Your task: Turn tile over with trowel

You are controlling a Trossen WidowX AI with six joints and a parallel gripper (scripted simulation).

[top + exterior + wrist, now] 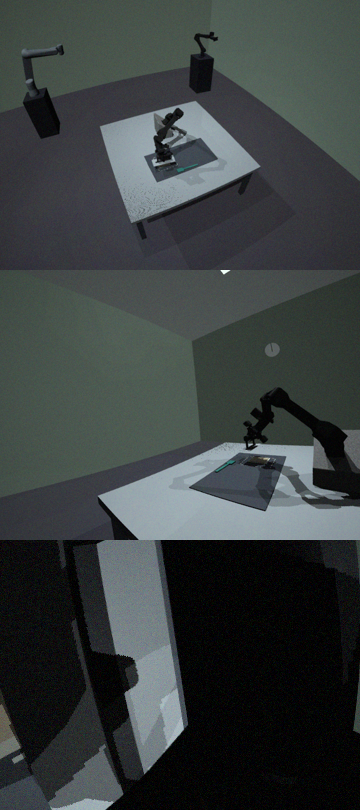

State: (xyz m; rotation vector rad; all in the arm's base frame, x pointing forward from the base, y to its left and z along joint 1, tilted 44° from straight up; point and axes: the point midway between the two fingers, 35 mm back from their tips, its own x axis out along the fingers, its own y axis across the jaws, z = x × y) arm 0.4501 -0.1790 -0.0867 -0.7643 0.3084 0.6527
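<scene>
Jaws part-open, clamped on a pale flat plate, possibly the trowel; gripper holds it raised, presumably keeping it off the mat while aligning.

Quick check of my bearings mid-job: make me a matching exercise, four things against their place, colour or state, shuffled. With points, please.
1. Gripper point(163, 158) point(250, 445)
2. Teal tool point(188, 167) point(223, 467)
3. Mat point(197, 154) point(232, 483) point(20, 794)
4. Round clock point(271, 349)

A. Dark, under a dashed outline
B. High on the wall
C. Shut on a pale flat piece point(156, 163) point(135, 605)
D. Lying outside the dashed outline

Pairs: 1-C, 2-D, 3-A, 4-B
</scene>
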